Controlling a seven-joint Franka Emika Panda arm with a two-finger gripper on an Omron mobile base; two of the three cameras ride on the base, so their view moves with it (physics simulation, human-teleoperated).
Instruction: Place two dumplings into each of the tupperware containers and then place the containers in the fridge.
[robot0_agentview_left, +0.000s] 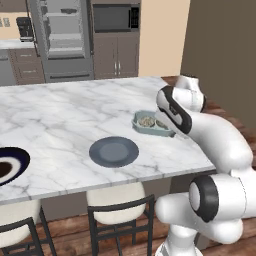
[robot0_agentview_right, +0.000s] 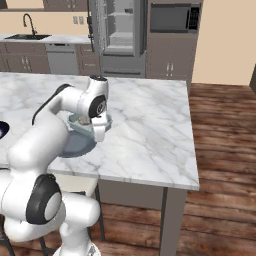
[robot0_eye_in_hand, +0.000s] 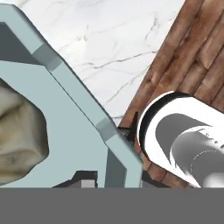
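Well in from the tabletop's right edge: the fingers sit at the teal tray, drawn nearly together on its right-hand rim as far as I can judge; the pads themselves are hidden behind the wrist and the wall.
Grip: from the hand view, the tray's pale wall runs right at the camera, so the hold looks to be on the thin rim, not under the base.
In the tray: two dumplings lie inside, one looming large in the hand view.
Handling: the tray is probably light and stiff, with a smooth, slippery wall; a one-sided rim pinch would let it tip, and the loose dumplings may roll or spill if it tilts. Keep it level; the straight wall between the rounded corners is the best hold.
Plate: a flat grey plate lies just left and in front of the tray, near the front edge, and partly under the arm in the right base view.
Navy plate: at the front left of the tabletop, well apart.
Edges: the tabletop ends well away from the tray on the right, with wood floor below; the middle and back are bare marble.
Fridge: beyond the back edge, doors open, shelves showing; a lifted path over the marble looks free.
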